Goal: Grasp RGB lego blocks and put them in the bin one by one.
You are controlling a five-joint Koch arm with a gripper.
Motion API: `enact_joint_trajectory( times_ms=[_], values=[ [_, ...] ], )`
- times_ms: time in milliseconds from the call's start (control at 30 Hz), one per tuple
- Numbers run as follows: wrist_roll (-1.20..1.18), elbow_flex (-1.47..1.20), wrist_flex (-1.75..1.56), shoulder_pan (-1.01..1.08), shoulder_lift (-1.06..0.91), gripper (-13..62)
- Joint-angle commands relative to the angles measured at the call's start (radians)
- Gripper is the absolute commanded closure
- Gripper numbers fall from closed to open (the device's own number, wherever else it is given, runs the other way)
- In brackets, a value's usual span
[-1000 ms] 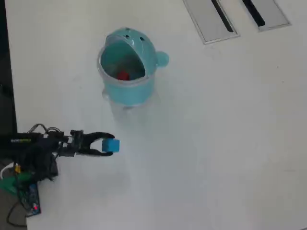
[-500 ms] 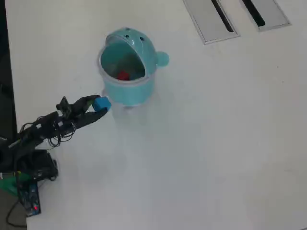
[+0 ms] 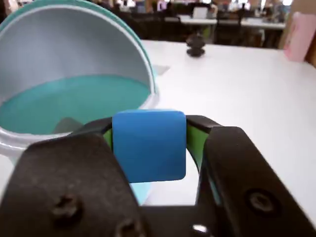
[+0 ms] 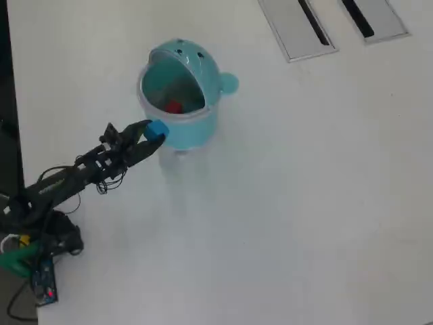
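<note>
The white counter [image 4: 304,203] carries two grey slotted panels [image 4: 295,27] at its far edge. One teal bin [image 4: 196,128] stands on it, one red block [image 4: 174,107] inside. My gripper [image 4: 150,133] is clamped on one blue block [image 4: 157,130], held against the bin's rim.

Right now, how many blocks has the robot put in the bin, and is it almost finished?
One looks done: the red block lies inside the teal bin. In hand: the blue block is pinched between the fingers, at the bin's rim but not dropped in. No yellow-green block shows anywhere, so whether that one is done or left cannot be told.
</note>
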State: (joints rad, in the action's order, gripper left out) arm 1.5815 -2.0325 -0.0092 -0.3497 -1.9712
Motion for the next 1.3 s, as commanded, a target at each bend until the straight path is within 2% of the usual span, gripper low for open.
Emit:
enact_joint_trajectory(
  times_ms=[0,233,500,567,900,1000,1067,1133,1267],
  values=[
    [0.018,0.196,-0.081,-0.011,0.029,45.4],
    [0.087,0.328,-0.095,-0.135,0.14,45.4],
    [0.112,0.437,-0.173,-0.164,0.308,45.4],
    [0.114,0.612,-0.15,-0.206,0.425,45.4],
    [0.106,0.819,-0.098,-0.264,0.577,41.7],
    [0.1,0.87,-0.071,-0.278,0.611,39.5],
    [-0.043,0.9,-0.071,-0.281,0.632,29.4],
    [-0.126,0.905,-0.058,-0.284,0.634,23.5],
    [-0.14,0.911,-0.054,-0.305,0.638,22.3]
  ],
)
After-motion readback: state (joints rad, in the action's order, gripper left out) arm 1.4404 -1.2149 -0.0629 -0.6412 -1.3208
